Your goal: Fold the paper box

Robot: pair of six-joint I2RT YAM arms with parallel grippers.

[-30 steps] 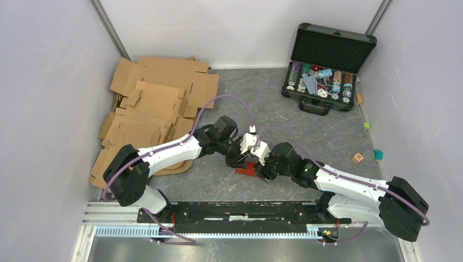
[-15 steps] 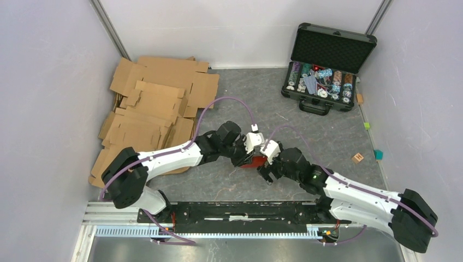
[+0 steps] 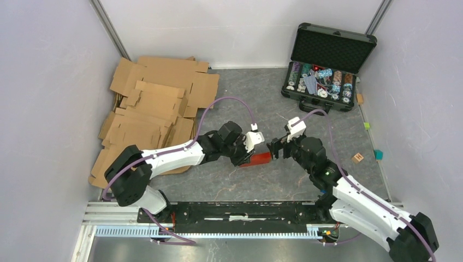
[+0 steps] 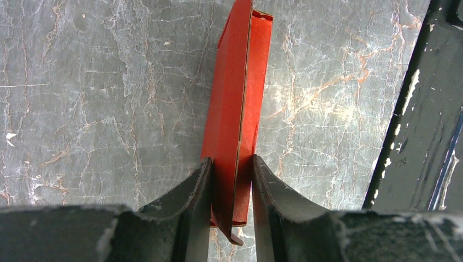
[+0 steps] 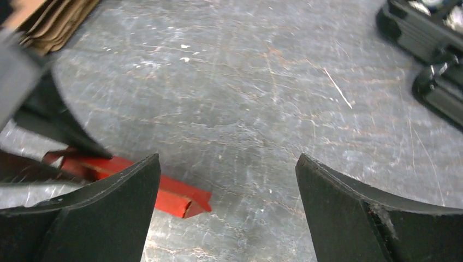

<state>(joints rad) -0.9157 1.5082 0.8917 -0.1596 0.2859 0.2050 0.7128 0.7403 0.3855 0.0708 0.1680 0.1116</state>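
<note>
one paper box, clamped in left pincer

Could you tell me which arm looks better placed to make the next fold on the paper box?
Right, probably: the left gripper is shut on the paper box, while the right gripper hangs open and empty beside its free end.

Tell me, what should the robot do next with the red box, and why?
Probably move the right gripper to the free end of the paper box and pinch it. The left gripper is shut on the other end, holding the box on edge, while the right gripper is open, empty and apart from it. Folding likely needs both.
</note>
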